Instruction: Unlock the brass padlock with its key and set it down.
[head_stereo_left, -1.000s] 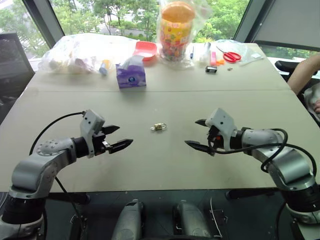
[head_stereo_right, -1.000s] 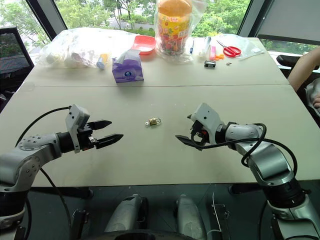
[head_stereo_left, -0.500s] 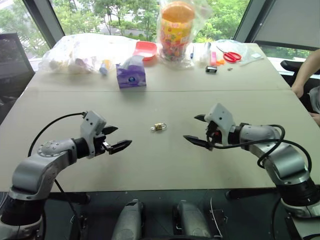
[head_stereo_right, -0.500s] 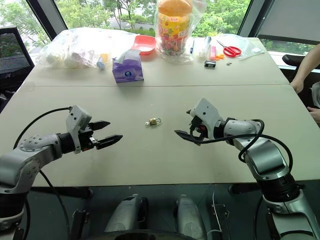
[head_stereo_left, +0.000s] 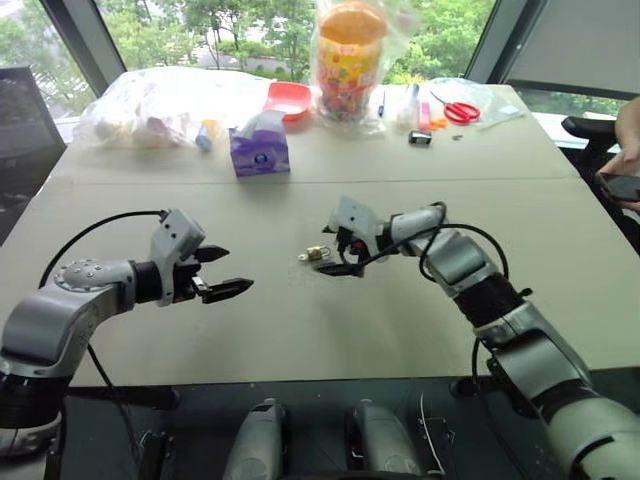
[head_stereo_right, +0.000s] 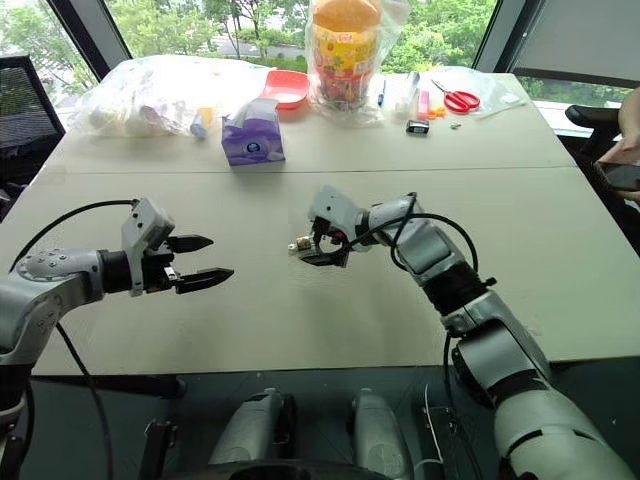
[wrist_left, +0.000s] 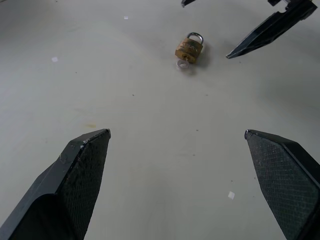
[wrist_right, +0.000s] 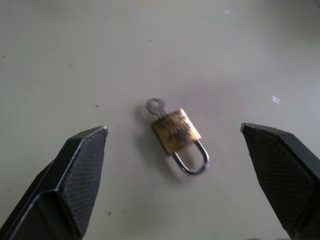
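Now | right pincer (wrist_right: 175, 145) apart beside brass padlock (wrist_right: 176, 132), key (wrist_right: 156, 106) inserted | left pincer (head_stereo_left: 222, 272) apart

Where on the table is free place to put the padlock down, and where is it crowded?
Bare table lies between the tissue box and the near edge, around the brass padlock. The far edge is crowded: plastic bags, red dish, snack jar, scissors.
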